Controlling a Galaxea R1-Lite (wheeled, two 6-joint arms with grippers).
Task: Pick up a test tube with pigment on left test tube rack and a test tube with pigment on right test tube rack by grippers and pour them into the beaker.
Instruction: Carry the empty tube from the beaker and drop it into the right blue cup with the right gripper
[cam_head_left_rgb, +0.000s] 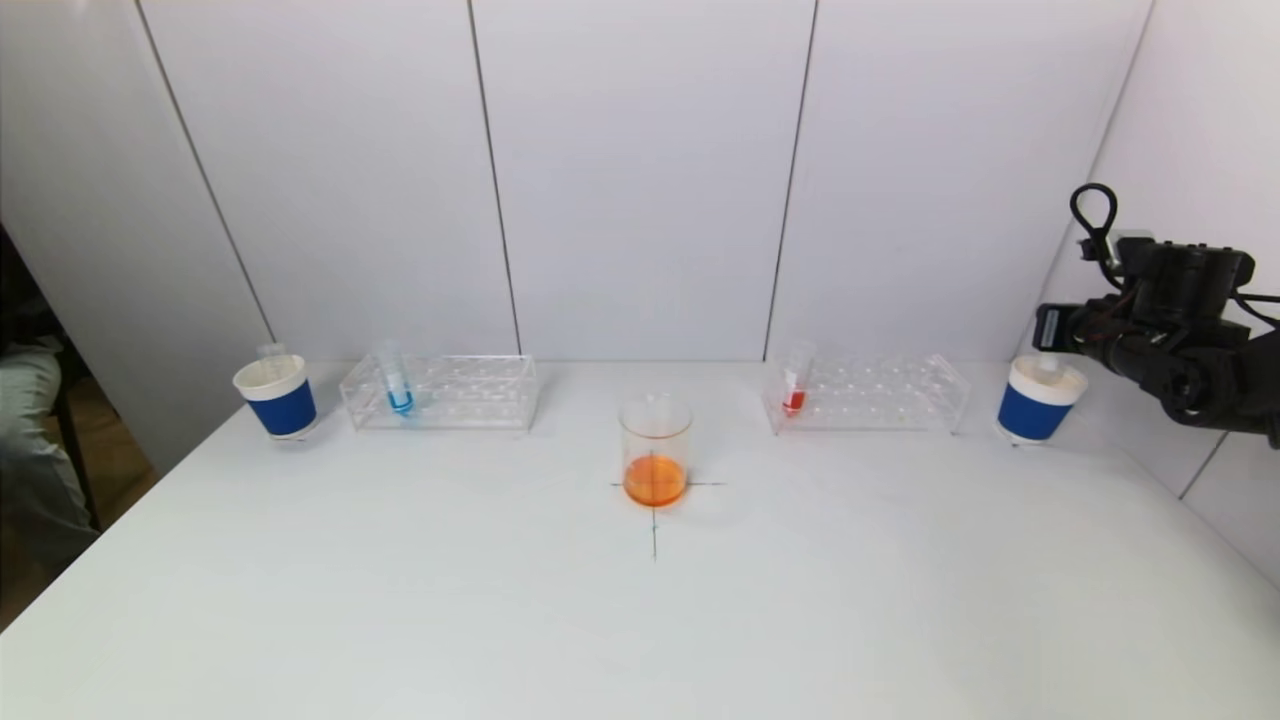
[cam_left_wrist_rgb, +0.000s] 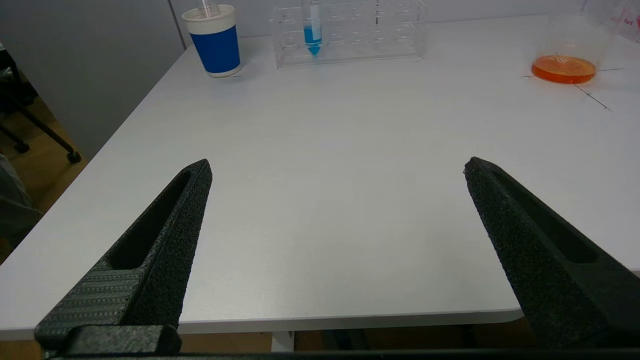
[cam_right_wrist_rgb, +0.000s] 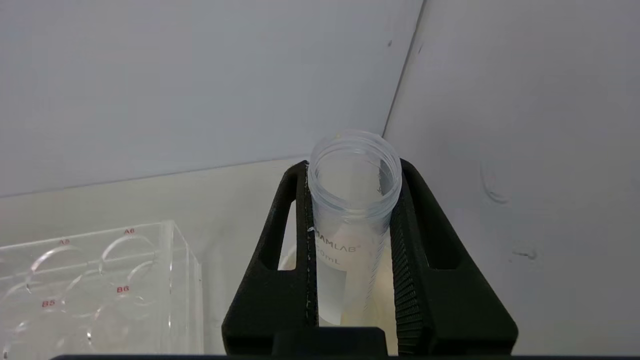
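Right gripper (cam_right_wrist_rgb: 352, 240), ribbed black fingers, clamps a clear empty test tube (cam_right_wrist_rgb: 352, 210) (threaded rim) over the blue-banded paper cup (cam_head_left_rgb: 1038, 400) at frame right; left gripper (cam_left_wrist_rgb: 337, 167) gapes wide, holding nothing.

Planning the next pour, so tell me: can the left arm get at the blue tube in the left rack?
Probably yes: the left gripper is open and empty, with bare table between it and the blue tube.

beaker (cam_head_left_rgb: 655, 450) between racks | left rack (cam_head_left_rgb: 440, 392) | right rack (cam_head_left_rgb: 868, 393)
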